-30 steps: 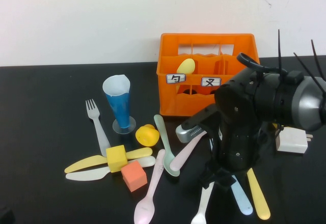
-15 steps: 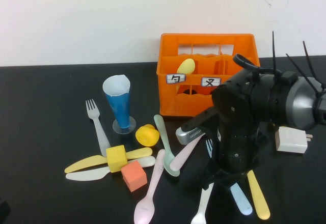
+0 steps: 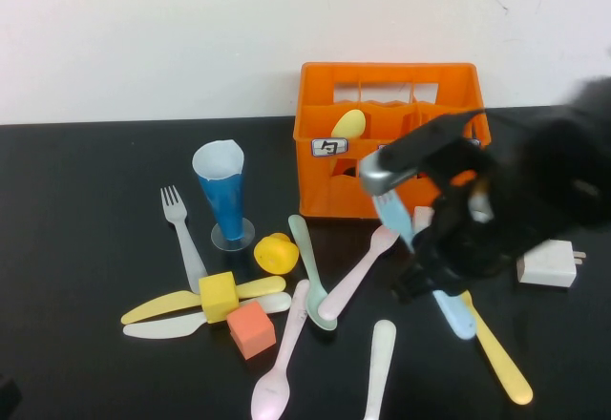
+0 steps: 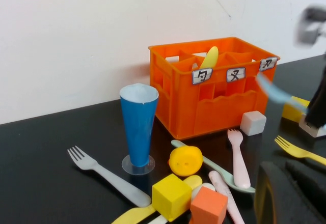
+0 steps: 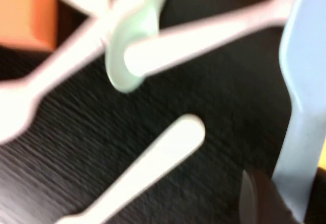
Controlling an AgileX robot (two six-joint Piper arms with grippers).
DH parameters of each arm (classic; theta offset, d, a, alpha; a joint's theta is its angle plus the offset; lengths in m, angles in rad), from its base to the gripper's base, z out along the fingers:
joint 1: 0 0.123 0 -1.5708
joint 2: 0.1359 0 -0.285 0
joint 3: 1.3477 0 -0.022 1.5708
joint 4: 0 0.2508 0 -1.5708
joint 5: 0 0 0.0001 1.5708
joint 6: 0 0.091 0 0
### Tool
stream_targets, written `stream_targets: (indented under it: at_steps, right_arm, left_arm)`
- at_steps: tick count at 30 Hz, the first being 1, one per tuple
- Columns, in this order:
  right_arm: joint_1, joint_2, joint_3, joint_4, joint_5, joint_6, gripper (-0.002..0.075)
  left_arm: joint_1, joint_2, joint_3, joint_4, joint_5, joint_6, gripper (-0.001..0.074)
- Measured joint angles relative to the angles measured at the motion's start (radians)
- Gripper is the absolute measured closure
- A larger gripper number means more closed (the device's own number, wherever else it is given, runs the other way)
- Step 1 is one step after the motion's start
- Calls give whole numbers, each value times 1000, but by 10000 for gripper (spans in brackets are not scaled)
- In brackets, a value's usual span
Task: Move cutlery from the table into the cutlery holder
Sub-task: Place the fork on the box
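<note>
Right gripper [image 3: 434, 265]: near-right of the bench, just in front of the holder; it has risen and swung toward the holder since a second ago, when it was pressed low over the cutlery.
Right fingers: narrowed from wide onto the pale blue plastic fork [image 3: 393, 218], which they hold.
Pale blue fork: lifted off the black matte bench [image 3: 76, 200], tilted, upper end near the holder's front wall; a second ago it lay flat by the yellow fork. In the right wrist view it [image 5: 305, 107] runs up from the fingers, blurred.
Left gripper: out of the high view; only its dark body [image 4: 290, 193] edges the left wrist view; fingers closed, unchanged.
Cutlery holder: bright orange rectangular plastic crate [image 3: 391, 86] at the far centre, unmoved, a yellow plastic spoon [image 3: 348, 124] standing in its left compartment.
Long yellow plastic fork [image 3: 498, 351]: flat at near right, now angled further right than before.
White plastic piece [image 3: 379, 367]: near centre, now fully uncovered.
Pink plastic fork [image 3: 355, 272]: flat, in front of the holder, head toward it.
Mint plastic spoon [image 3: 307, 269]: crossed by the pink fork, unchanged.
Pink plastic spoon [image 3: 283, 358]: near centre, unchanged.
White plastic fork [image 3: 181, 234]: left, by the blue cone cup [image 3: 223, 196], both unchanged.
Yellow cube [image 3: 219, 296], orange cube [image 3: 251, 329]: resting over a yellow knife and a white knife, near left, unchanged.
</note>
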Motion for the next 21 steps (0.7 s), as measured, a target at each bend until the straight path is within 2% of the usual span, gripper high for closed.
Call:
stream_targets:
  at_steps: [5, 10, 15, 18, 21]
  right_arm:
    - [0, -190, 254, 0, -389, 4, 568]
    - [0, -239, 440, 2, -908, -17, 568]
    - [0, -178, 456, 38, -1394, -130, 568]
    - [0, -109, 436, 153, -1592, -196, 568]
    - [0, -25, 396, 293, -1683, -286, 568]
  left_arm:
    - [0, 0, 0, 0, 9, 0, 736]
    - [0, 0, 0, 0, 9, 0, 736]
    - [0, 0, 0, 0, 9, 0, 736]
    - [0, 0, 0, 0, 9, 0, 736]
    - [0, 0, 0, 0, 9, 0, 736]
